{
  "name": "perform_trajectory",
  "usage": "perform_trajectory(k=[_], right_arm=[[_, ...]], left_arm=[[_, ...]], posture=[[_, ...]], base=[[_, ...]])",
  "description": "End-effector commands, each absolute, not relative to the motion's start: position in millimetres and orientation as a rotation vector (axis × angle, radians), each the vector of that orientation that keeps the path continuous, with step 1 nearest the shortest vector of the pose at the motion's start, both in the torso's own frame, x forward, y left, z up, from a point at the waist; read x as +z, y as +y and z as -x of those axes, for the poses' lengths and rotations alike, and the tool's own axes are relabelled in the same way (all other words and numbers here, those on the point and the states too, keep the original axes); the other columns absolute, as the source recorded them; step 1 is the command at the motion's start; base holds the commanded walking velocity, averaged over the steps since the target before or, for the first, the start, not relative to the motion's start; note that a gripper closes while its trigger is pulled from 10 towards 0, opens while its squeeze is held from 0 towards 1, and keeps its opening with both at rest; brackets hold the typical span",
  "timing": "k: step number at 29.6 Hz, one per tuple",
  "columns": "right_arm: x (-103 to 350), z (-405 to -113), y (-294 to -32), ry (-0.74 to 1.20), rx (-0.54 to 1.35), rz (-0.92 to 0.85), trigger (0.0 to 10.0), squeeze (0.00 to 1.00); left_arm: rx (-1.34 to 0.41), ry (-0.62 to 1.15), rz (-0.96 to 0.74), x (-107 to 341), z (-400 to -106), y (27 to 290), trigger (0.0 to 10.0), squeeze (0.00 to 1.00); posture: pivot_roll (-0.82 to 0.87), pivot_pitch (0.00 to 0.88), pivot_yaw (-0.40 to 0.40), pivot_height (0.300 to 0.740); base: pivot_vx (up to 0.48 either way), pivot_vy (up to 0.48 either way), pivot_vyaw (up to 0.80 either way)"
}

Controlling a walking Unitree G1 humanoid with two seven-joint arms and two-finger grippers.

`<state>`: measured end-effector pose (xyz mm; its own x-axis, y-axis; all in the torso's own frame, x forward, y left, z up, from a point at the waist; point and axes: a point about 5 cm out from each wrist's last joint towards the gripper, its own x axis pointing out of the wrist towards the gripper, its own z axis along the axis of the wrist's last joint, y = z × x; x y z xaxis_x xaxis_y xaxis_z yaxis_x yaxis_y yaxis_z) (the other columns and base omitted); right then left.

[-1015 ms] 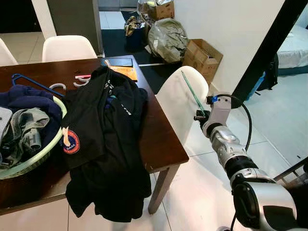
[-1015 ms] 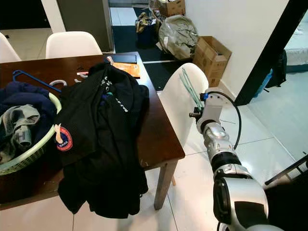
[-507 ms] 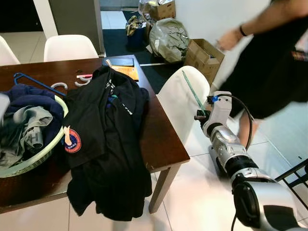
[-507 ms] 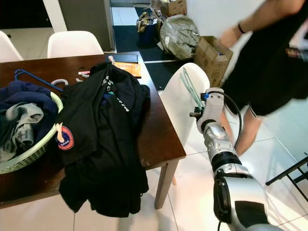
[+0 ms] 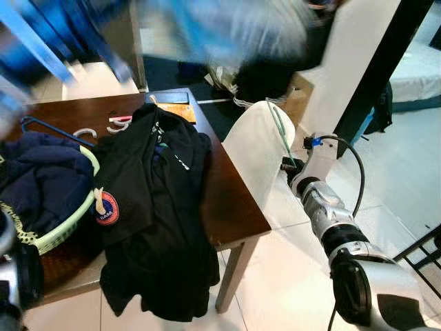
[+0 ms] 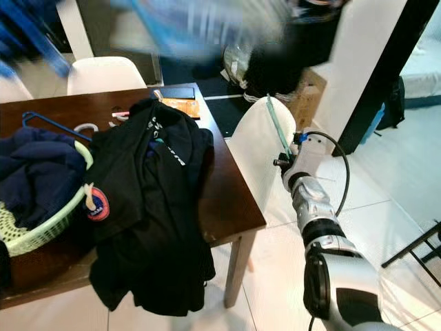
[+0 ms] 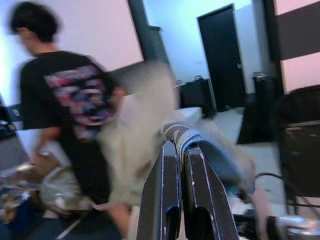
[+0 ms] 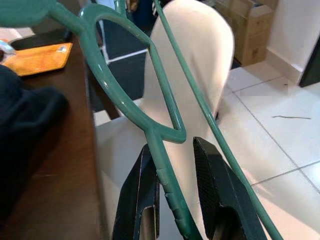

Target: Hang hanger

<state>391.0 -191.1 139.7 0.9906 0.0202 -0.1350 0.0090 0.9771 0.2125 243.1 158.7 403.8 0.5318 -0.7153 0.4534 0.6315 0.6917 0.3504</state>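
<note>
My right gripper point(image 8: 172, 200) sits at centre right of the head view, beside the white chair point(image 5: 255, 148), its fingers part-open with the green hanger point(image 8: 150, 112) between them; one lower bar runs down between the fingers against the left one, so I judge it is held rather than loose. The hanger's thin rod slants up over the chair back point(image 5: 279, 131), much where it was a second ago, so the hanging itself has not advanced. What has changed: the person who crossed at the right half a second ago has moved to the upper middle behind the chair, and a blue-and-white blur now sweeps the top of the frame. My left gripper point(image 7: 182, 150) is raised, fingers closed together with something pale and woven at the tips; what it is I cannot tell. I would wait for the person to clear before swinging the hanger. At left on the table point(image 5: 234, 200), the green basket point(image 5: 62, 231) holds dark blue clothing; a black jacket point(image 5: 148, 207) drapes over the table edge.
</note>
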Motion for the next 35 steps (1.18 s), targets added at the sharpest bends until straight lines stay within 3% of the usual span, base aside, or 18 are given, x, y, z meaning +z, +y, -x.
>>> perform_trajectory(k=[1,6,16,22,26,31,33,35], right_arm=[[138.7,-390.2,-194.1,0.129,-0.018,-0.243,10.0,0.00],[138.5,-390.1,-195.2,0.129,-0.030,-0.253,10.0,0.00],[138.4,-389.8,-199.1,0.129,-0.066,-0.268,10.0,0.00],[138.5,-389.5,-201.5,0.128,-0.083,-0.272,10.0,0.00],[139.3,-389.1,-205.7,0.122,-0.108,-0.271,10.0,0.00],[139.5,-389.1,-207.1,0.123,-0.117,-0.263,10.0,0.00],[140.6,-389.6,-207.9,0.127,-0.121,-0.242,10.0,0.00],[142.0,-390.2,-207.9,0.127,-0.118,-0.214,10.0,0.00]], left_arm=[[-0.825,-0.571,-0.110,396.6,-247.1,150.6,10.0,0.00],[-0.819,-0.528,-0.064,391.3,-251.6,146.7,10.0,0.00],[-0.750,-0.429,-0.080,353.1,-273.1,132.6,10.0,0.00],[-0.761,-0.384,-0.099,336.3,-277.1,118.6,10.0,0.00],[-0.747,-0.287,-0.121,301.1,-287.2,92.6,10.0,0.00],[-0.647,-0.204,-0.119,273.5,-305.0,104.0,10.0,0.00],[-0.488,-0.081,-0.123,233.0,-326.2,132.5,10.0,0.00],[-0.432,-0.020,-0.123,210.0,-331.2,144.4,10.0,0.00]], posture=[[0.13,0.017,-0.055,0.740],[0.13,0.018,-0.054,0.740],[0.12,0.021,-0.050,0.740],[0.12,0.021,-0.048,0.740],[0.11,0.012,-0.046,0.740],[0.10,0.006,-0.045,0.740],[0.09,0.000,-0.044,0.740],[0.08,0.000,-0.044,0.740]], base=[[0.000,0.000,0.00],[0.000,0.000,0.00],[0.000,0.000,-0.77],[0.000,0.000,-0.77],[0.000,0.000,-0.77],[0.000,0.000,-0.77],[0.000,0.000,-0.77],[0.000,0.000,-0.77]])
